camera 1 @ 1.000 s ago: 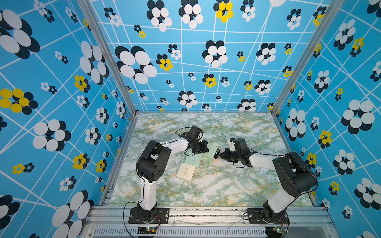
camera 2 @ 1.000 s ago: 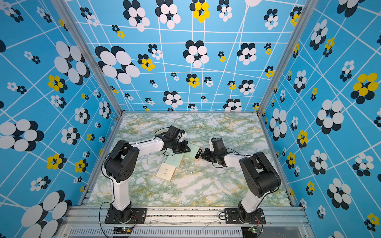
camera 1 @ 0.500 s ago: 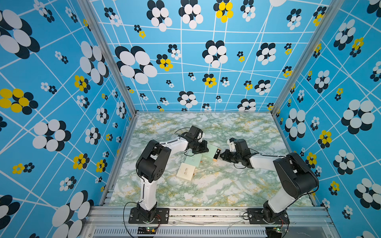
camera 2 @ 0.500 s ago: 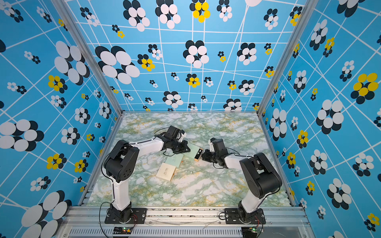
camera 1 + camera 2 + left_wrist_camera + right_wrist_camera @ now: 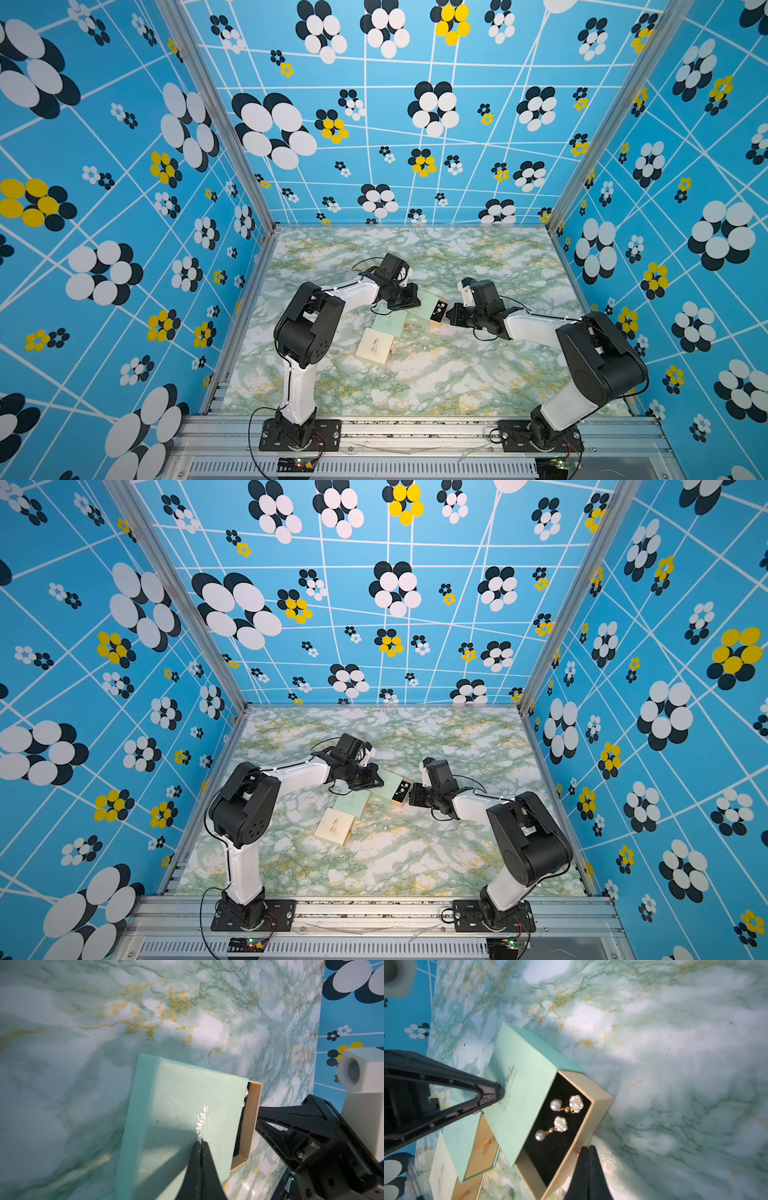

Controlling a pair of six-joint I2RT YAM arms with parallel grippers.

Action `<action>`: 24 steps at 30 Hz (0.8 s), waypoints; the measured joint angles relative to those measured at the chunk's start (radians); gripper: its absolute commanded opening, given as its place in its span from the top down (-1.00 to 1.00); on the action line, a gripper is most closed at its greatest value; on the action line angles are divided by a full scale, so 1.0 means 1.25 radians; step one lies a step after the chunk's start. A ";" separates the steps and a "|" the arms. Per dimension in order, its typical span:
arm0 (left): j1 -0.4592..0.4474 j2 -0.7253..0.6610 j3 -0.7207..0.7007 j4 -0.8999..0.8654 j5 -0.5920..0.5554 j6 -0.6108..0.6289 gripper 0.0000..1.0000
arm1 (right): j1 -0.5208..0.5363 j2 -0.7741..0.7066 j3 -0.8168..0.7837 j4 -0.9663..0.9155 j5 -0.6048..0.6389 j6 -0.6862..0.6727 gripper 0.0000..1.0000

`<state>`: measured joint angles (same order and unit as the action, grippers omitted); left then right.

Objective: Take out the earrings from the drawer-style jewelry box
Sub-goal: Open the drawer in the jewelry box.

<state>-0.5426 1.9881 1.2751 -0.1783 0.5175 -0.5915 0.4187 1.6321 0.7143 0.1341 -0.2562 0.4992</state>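
The jewelry box lies mid-table in both top views: a mint sleeve (image 5: 424, 302) with a beige drawer (image 5: 438, 312) slid partly out. Two pearl-and-flower earrings (image 5: 566, 1104) (image 5: 552, 1129) rest on the drawer's black lining (image 5: 550, 1153); in the left wrist view only a glint of the earrings (image 5: 246, 1093) shows. My left gripper (image 5: 201, 1140) (image 5: 417, 305) is shut, its tips resting on the sleeve (image 5: 176, 1105) top. My right gripper (image 5: 588, 1147) (image 5: 448, 318) is shut at the drawer's front wall (image 5: 571, 1159), where a sliver of orange pull tab (image 5: 579, 1152) shows at its tips.
A second mint box (image 5: 390, 322) and a cream box (image 5: 374, 347) lie just in front of the first, toward the left arm's base. Tiny glinting bits (image 5: 385, 825) lie on the marble beside them. Blue flowered walls close in three sides of the table (image 5: 478, 374).
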 measured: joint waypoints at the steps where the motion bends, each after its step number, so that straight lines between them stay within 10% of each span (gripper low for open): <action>1: 0.000 0.000 -0.001 0.002 0.001 0.000 1.00 | 0.002 0.000 0.005 -0.013 0.006 -0.003 1.00; 24: 0.005 0.000 -0.004 0.006 0.009 0.000 1.00 | 0.011 -0.047 0.017 -0.112 0.078 -0.011 0.92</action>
<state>-0.5369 1.9881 1.2697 -0.1707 0.5282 -0.5919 0.4320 1.5730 0.7361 -0.0055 -0.1581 0.4850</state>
